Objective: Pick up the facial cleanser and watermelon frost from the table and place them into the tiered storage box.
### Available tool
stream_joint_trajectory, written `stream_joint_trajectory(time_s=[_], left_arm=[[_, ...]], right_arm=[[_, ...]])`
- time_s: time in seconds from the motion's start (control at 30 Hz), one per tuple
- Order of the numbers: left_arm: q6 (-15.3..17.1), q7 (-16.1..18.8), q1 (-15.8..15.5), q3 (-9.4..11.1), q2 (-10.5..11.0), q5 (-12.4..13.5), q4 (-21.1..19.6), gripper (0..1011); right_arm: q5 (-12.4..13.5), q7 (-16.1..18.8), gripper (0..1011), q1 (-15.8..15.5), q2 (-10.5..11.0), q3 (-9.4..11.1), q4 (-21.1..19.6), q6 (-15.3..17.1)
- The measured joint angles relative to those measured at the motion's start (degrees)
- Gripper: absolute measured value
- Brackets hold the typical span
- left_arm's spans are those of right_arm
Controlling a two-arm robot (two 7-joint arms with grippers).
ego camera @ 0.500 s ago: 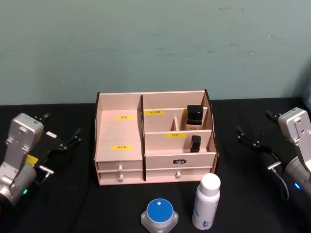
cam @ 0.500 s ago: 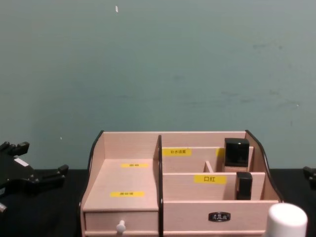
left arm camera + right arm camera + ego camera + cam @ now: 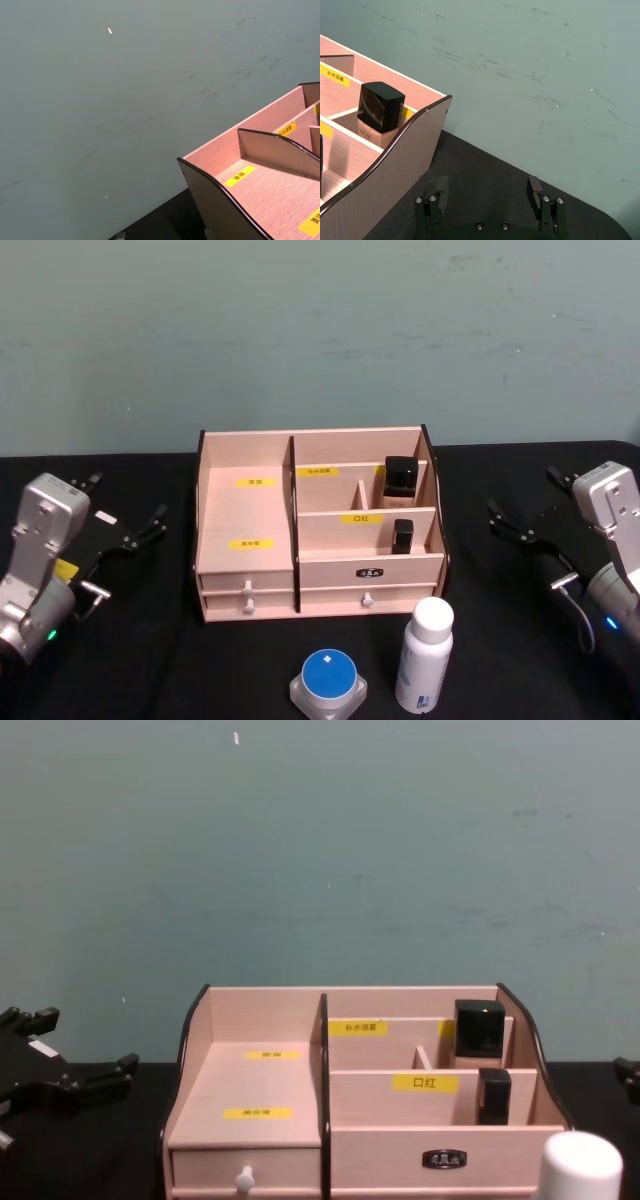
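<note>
The tiered storage box (image 3: 245,515) stands mid-table, pale wood with yellow labels and three white-knobbed drawers; it also shows as the box (image 3: 260,1090), (image 3: 260,185), (image 3: 385,170). In front of it stand a white bottle with a white cap (image 3: 425,655), cap top (image 3: 581,1167), and a squat jar with a blue lid (image 3: 328,683). I cannot tell which is the facial cleanser and which the watermelon frost. My left gripper (image 3: 125,502), (image 3: 75,1045) rests open left of the box. My right gripper (image 3: 528,498), (image 3: 487,189) rests open to its right. Both are empty.
Two dark cosmetic bottles sit in the box's right compartments: a tall one (image 3: 400,482) at the back and a small one (image 3: 402,535) in front. A teal wall rises behind the black table (image 3: 500,640). Free table lies on both sides of the box.
</note>
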Motion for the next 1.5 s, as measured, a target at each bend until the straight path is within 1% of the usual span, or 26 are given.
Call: stream_joint_trajectory(time_s=[1.13,1.2,1.33,1.37,1.4,1.47,1.5], left_arm=[[0.00,0.00,0.00,0.00,0.00,0.00,0.00,1010],[0.00,0.00,0.00,0.00,0.00,0.00,0.00,1010],[0.00,0.00,0.00,0.00,0.00,0.00,0.00,1010],[0.00,0.00,0.00,0.00,0.00,0.00,0.00,1010],[0.00,0.00,0.00,0.00,0.00,0.00,0.00,1010],[0.00,0.00,0.00,0.00,0.00,0.00,0.00,1010],[0.00,0.00,0.00,0.00,0.00,0.00,0.00,1010]], right_arm=[[0.00,0.00,1000,0.00,0.00,0.00,0.00,0.00],[0.03,0.66,1000,-0.59,0.21,0.35,-0.41,-0.26],[0.20,1.83,1002,-2.79,1.67,1.60,-3.76,-0.67],[0.20,1.83,1002,-2.79,1.67,1.60,-3.76,-0.67],[0.32,2.05,1002,-3.79,2.42,2.23,-5.86,-0.84],[0.51,2.32,1000,-4.95,3.32,2.93,-8.09,-0.93],[0.80,2.66,1000,-6.20,4.29,3.69,-10.49,-0.98]])
